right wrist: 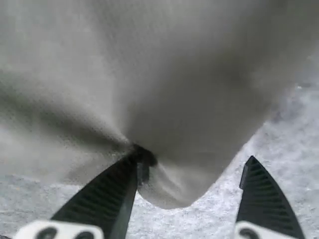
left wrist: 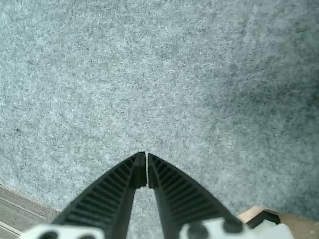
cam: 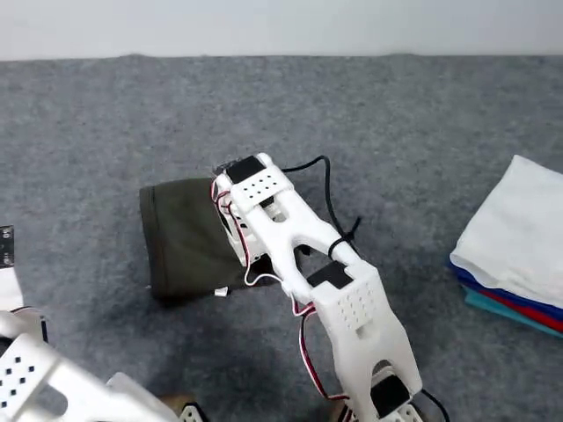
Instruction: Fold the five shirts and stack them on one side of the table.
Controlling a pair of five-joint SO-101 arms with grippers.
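A folded olive-green shirt (cam: 185, 233) lies left of the table's middle. My right arm stretches from the near edge to the shirt's right side, with my right gripper (cam: 229, 192) down on it. In the right wrist view the shirt (right wrist: 149, 74) bulges between the open fingers of the right gripper (right wrist: 194, 162); one fingertip (right wrist: 135, 162) presses into a crease and the other stands apart over the carpet. My left gripper (left wrist: 147, 157) is shut on nothing above bare carpet. The left arm (cam: 40, 378) sits at the near left corner.
A stack of folded shirts (cam: 519, 237), white on top of blue, red and teal, rests at the right edge. Grey carpet (cam: 352, 114) covers the table. A wooden edge (left wrist: 15, 214) borders the carpet near the left gripper.
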